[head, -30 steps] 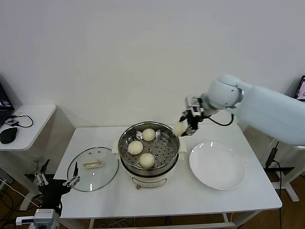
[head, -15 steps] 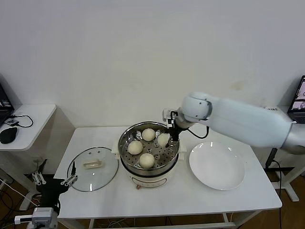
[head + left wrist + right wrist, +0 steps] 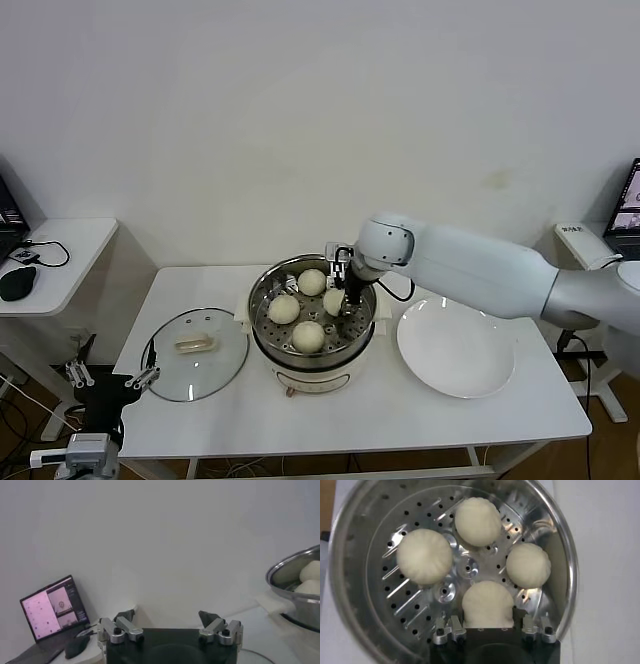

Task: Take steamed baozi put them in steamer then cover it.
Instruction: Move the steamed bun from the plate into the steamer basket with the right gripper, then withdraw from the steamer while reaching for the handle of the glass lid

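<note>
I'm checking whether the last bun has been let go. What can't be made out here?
- Head view: the right gripper covers part of the fourth baozi.
- Right wrist view: that bun's near side is hidden by the gripper body.
- Left wrist view: the steamer is cut by the edge.

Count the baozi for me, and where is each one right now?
4, all on the steamer tray: baozi and lie free; the fourth sits between the right gripper fingers. None seems hidden.
</note>
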{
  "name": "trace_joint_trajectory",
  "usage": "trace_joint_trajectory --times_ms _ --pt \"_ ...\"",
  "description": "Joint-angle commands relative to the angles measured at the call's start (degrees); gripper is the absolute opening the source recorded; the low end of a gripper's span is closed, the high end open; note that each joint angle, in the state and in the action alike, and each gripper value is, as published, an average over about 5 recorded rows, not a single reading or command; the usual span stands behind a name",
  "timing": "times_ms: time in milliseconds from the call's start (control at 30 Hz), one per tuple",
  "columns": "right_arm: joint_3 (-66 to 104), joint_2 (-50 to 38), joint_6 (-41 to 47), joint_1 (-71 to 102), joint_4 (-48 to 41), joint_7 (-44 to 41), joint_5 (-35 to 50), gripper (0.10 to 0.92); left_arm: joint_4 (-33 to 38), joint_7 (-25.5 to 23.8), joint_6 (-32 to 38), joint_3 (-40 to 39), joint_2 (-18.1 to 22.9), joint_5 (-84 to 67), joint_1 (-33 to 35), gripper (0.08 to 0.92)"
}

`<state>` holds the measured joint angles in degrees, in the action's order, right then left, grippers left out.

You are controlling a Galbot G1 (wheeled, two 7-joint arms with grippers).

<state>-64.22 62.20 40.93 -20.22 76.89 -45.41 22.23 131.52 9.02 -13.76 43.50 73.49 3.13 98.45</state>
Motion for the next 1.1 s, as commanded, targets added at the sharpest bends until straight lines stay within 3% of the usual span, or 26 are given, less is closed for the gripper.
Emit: trace_joint_trajectory --times_ms 33,200,433,667,833,1100 --pt "0.69 0.82 0.70 1.36 -1.35 0.69 -0.47 0.660 0.02 0.03 0.06 0.08 0.05 -0.01 0.15 0.823" --pt "2.83 -2.50 0.69 0.19 2.13 0.17 0.75 0.789 0.05 0.02 0.08 0.37 0.00 -0.08 0.37 0.823" --pt "6.02 -9.50 0.68 -1.66 9.56 1.75 4.09 0.822 0.33 -0.01 0.02 -0.16 0.06 -0.06 0.08 0.823" --pt "13.87 -15.89 -1.39 4.27 17.63 18.15 12.07 0.823 0.10 0.03 0.00 -0.47 -0.12 -0.29 -0.27 0.823" --pt "24.12 -20.50 -8.29 16.97 23.00 30.85 13.52 0.823 -0.29 0.30 0.33 -0.42 -0.19 -0.72 -0.22 0.823" --pt "51.48 -20.55 -25.75 48.01 24.92 40.61 3.54 0.823 -0.83 0.68 2.09 -0.58 0.30 -0.77 -0.07 0.823"
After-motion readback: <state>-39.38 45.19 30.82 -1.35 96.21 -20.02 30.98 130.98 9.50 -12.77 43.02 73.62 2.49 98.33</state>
